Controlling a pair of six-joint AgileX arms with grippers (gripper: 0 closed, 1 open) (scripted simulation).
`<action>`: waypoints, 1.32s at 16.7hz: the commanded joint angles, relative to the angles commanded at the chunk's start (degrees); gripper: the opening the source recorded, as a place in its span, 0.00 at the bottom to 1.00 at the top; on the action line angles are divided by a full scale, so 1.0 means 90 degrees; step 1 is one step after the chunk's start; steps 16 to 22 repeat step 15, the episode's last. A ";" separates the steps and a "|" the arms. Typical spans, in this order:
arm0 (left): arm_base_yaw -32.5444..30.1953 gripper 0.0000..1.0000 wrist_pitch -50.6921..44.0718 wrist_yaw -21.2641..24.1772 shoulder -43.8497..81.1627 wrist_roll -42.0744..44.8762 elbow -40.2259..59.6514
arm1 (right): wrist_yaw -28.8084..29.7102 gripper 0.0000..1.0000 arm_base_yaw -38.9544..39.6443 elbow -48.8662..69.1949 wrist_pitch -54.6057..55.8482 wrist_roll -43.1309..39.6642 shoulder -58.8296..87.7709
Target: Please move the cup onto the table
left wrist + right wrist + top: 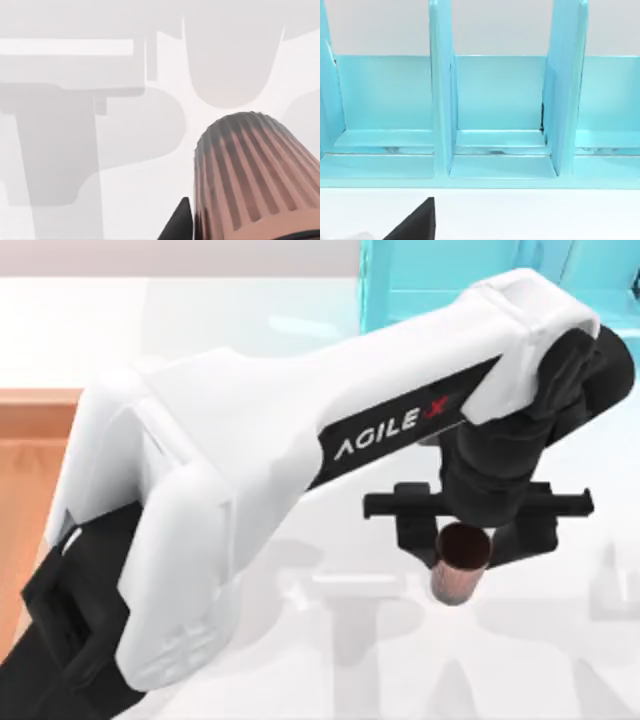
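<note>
The left gripper (466, 545) has its fingers clamped on the ribbed cup (461, 565), carried upright above the white counter (560, 660) (well clear of the wooden tray (30, 460)) for setting down.

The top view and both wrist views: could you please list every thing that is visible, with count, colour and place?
cup: one, reddish-brown, ribbed, held over the table right of centre.
table: one, glossy white, under everything.
tray: one, orange-brown wood, at the table's left edge.
shelf unit: one, turquoise, open compartments, at the table's far right side.
left tool: one, black, shut on the cup.
right tool: one dark finger tip, facing the shelf unit.
</note>
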 joint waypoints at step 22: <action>0.0000 1.00 0.0000 0.0000 0.0000 0.0000 0.0000 | 0.0000 1.00 0.0000 0.0000 0.0000 0.0000 0.0000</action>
